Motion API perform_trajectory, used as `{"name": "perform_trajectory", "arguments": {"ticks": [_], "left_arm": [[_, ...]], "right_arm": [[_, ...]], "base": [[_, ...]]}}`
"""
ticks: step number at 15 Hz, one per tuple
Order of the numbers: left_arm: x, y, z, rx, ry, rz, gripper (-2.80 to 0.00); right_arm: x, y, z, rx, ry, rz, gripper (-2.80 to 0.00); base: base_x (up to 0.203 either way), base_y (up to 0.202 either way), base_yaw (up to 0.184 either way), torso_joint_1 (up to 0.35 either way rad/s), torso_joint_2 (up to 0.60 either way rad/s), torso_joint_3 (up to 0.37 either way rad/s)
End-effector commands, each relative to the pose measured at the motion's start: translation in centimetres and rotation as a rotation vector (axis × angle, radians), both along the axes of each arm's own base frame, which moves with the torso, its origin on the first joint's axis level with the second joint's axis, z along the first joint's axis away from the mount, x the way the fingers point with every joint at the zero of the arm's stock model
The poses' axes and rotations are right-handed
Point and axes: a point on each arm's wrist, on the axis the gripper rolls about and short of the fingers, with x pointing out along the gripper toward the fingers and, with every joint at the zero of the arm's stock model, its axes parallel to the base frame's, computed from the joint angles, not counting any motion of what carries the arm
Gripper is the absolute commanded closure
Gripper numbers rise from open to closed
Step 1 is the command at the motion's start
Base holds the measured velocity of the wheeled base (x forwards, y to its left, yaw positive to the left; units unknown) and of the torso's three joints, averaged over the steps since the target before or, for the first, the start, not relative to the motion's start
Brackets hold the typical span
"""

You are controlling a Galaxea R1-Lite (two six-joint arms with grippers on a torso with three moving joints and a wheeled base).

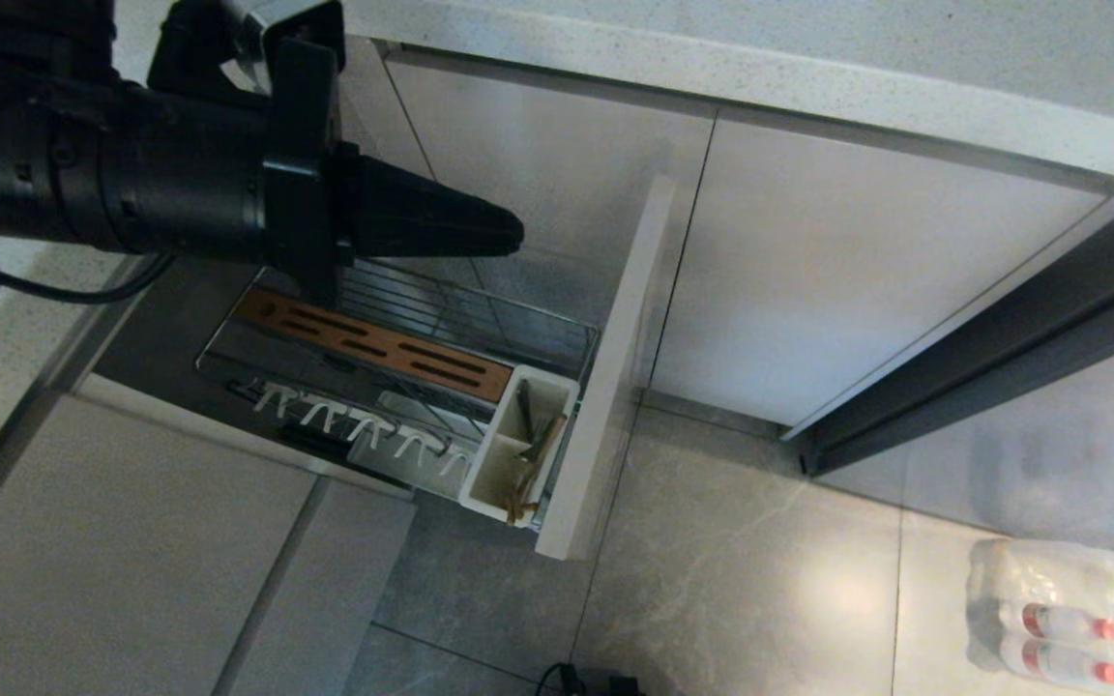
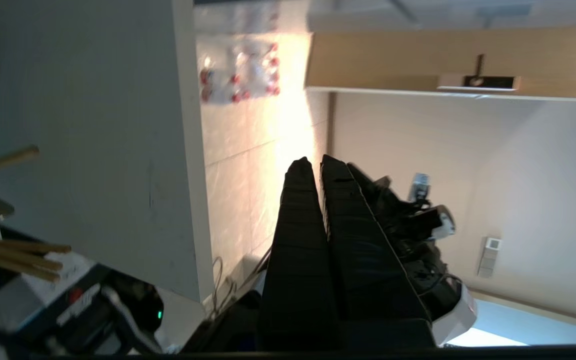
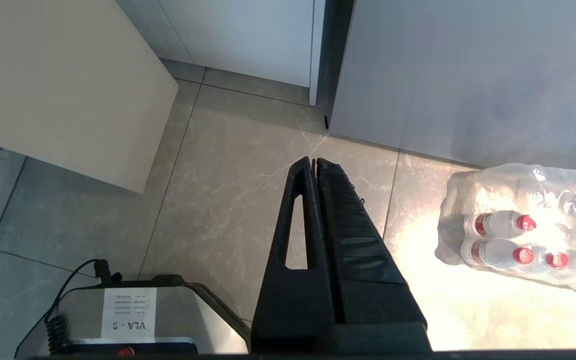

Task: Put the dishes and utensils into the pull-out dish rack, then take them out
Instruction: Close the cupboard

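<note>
looming closest in the head view, the left tool (image 1: 509,232) is hanging over the pull-out dish rack (image 1: 393,387), its fingers pressed together and pinching nothing. under it the rack is standing pulled out from the cabinet. its white plate prongs (image 1: 354,425) are holding no plate and no bowl is sitting in the wire basket. the chopsticks (image 1: 533,474) are leaning in the white utensil caddy (image 1: 480,474), with a slim dark shape beside them that is probably the fork. judging from this, the dishes are not in the rack now, and whether they are yet to go in or are already out i cannot tell. the right tool (image 3: 316,165) is held still well above the floor, pressed together and empty. a label (image 3: 128,312) on the robot base is reading "vla - 8", seen upside down. farther off, a wrapped pack of bottles (image 1: 1079,619) is lying on the floor, its writing too small to read.
</note>
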Motion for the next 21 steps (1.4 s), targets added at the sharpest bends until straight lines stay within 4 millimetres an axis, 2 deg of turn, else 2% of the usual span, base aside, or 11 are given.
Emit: {"name": "perform_trajectory", "arguments": {"ticks": [1,3,10,13,18,21], "left_arm": [[0.3,-1.4,-0.5,0.035,0.023,0.007,0.0],[-0.4,-3.1,-1.0,0.088,0.022,0.038,0.0],[0.2,-6.9,-1.7,0.094,0.134,0.17,0.0],[-0.1,-8.7,-2.1,0.1,0.173,0.163,0.0],[-0.5,-12.8,-4.6,0.258,0.193,0.215,0.0],[0.0,-13.7,-5.5,0.309,0.174,0.295,0.0]], "right_arm": [[0.0,0.0,0.0,0.0,0.001,0.0,0.0],[0.0,0.0,0.0,0.0,0.001,0.0,0.0],[0.0,0.0,0.0,0.0,0.001,0.0,0.0],[0.0,0.0,0.0,0.0,0.001,0.0,0.0],[0.0,0.0,0.0,0.0,0.001,0.0,0.0],[0.0,0.0,0.0,0.0,0.001,0.0,0.0]], "base": [[0.0,0.0,0.0,0.0,0.0,0.0],[0.0,0.0,0.0,0.0,0.0,0.0],[0.0,0.0,0.0,0.0,0.0,0.0],[0.0,0.0,0.0,0.0,0.0,0.0],[0.0,0.0,0.0,0.0,0.0,0.0],[0.0,0.0,0.0,0.0,0.0,0.0]]}}
